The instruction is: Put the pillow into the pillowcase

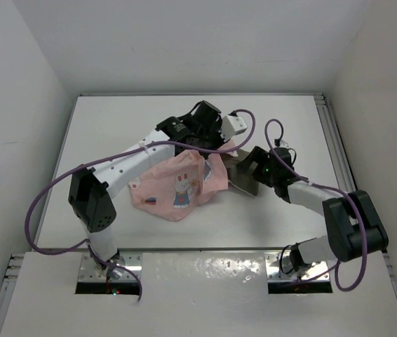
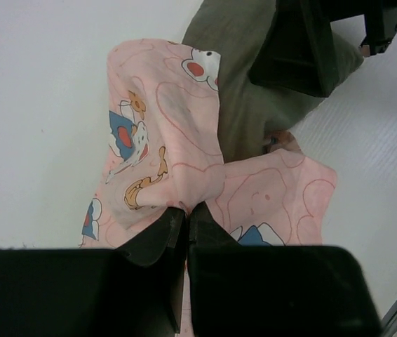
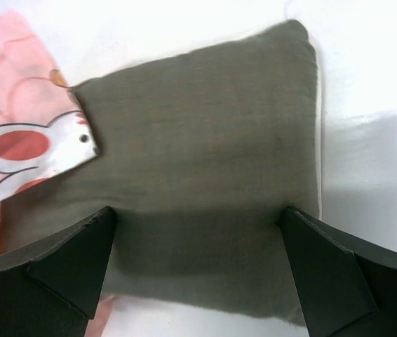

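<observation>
The pink pillowcase [image 1: 177, 184] with white rabbits lies bunched mid-table. My left gripper [image 1: 200, 146] is shut on a fold of its upper edge, seen in the left wrist view [image 2: 186, 210] with the pillowcase [image 2: 163, 140] hanging from the jaws. The olive-brown pillow [image 1: 239, 177] lies just right of it, one corner under the pink cloth. My right gripper [image 1: 250, 167] is open. In the right wrist view it [image 3: 198, 225] straddles the near part of the pillow [image 3: 205, 140], a finger on each side. A pillowcase corner [image 3: 23, 140] overlaps the pillow's left edge.
The white table [image 1: 114, 133] is walled in on three sides by white panels. A raised rail [image 1: 328, 133] runs along the right edge. Purple cables loop over both arms. The right gripper's black body [image 2: 300, 49] shows over the pillow [image 2: 244, 91] in the left wrist view.
</observation>
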Tool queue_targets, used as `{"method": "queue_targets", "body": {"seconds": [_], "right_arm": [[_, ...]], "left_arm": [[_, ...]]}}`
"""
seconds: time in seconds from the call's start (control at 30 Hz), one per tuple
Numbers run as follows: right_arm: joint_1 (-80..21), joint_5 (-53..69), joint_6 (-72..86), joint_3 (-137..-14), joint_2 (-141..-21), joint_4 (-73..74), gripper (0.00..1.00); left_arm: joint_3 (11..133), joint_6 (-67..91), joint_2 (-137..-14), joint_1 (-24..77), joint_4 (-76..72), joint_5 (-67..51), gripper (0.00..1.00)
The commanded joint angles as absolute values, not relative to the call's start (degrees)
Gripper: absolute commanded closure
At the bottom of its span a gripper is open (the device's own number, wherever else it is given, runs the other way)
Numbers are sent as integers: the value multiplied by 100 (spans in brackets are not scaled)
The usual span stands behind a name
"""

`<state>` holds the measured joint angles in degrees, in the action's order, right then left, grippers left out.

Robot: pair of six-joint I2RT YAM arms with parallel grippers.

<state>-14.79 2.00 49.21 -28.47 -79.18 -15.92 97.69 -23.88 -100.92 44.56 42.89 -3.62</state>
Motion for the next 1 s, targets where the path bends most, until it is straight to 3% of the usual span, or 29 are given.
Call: {"method": "queue_targets", "body": {"seconds": [0.0,0.1,0.13,0.2,0.23,0.37,0.67,0.97], "right_arm": [[-1459,131,5396,-3059,-8435,-1977,1],[-1503,570,5475,-3164,-8858,-2144,12],[-1520,893,5493,-3155,-9086,-2301,46],[-1529,1089,5581,-2981,-9167,-2547,86],[-1590,1151,5625,-2858,-9028,-2914,100],[-1854,1195,5503,-2531,-8073,-3419,100],[-3276,108,3904,-4164,-5689,-1838,100],[-4438,-1002,2787,-5079,-5801,-1398,100]], "left_arm": [[9844,-2294,-10195,4483,4078,-457,100],[9844,-2294,-10248,4491,4043,-475,100],[9861,-2285,-10257,4483,4043,-483,100],[9914,-2294,-10283,4491,4008,-536,100],[9949,-2294,-10274,4491,3999,-545,100],[10361,-2268,-10353,4483,4007,-790,100],[12267,-2382,-10459,4491,4948,-2090,100],[13323,-2470,-10397,4799,5414,-2768,100]]}}
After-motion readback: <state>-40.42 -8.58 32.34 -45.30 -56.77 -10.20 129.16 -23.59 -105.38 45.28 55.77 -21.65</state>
